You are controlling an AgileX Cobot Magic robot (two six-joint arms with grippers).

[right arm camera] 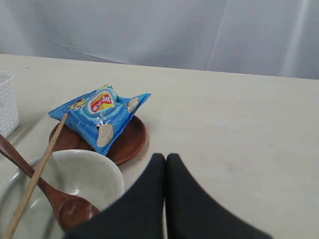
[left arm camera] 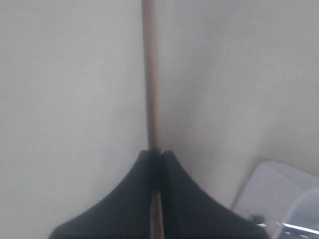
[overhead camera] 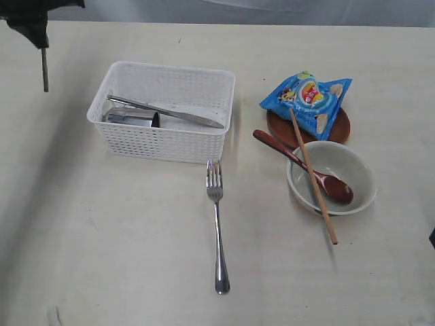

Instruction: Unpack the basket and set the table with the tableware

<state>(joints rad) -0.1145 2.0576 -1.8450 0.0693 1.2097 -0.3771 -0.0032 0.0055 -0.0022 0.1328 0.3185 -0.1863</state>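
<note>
My left gripper (overhead camera: 41,42) hangs high over the far left of the table (overhead camera: 102,238), shut on one wooden chopstick (overhead camera: 45,68) that points down. The left wrist view shows that chopstick (left arm camera: 149,74) pinched between the jaws of the left gripper (left arm camera: 155,152). The white basket (overhead camera: 170,69) holds a steel knife (overhead camera: 166,112) and a steel cup (overhead camera: 132,119). A fork (overhead camera: 216,217) lies in front of it. The second chopstick (overhead camera: 312,176) and the wooden spoon (overhead camera: 306,166) rest across the white bowl (overhead camera: 353,197). My right gripper (right arm camera: 165,157) is shut and empty beside the bowl (right arm camera: 94,169).
A blue snack bag (overhead camera: 307,98) lies on the brown plate (overhead camera: 340,130) behind the bowl. The right wrist view shows the bag (right arm camera: 99,112), the plate (right arm camera: 130,139), the spoon (right arm camera: 70,206) and a corner of the basket (right arm camera: 6,104). A grey curtain backs the table.
</note>
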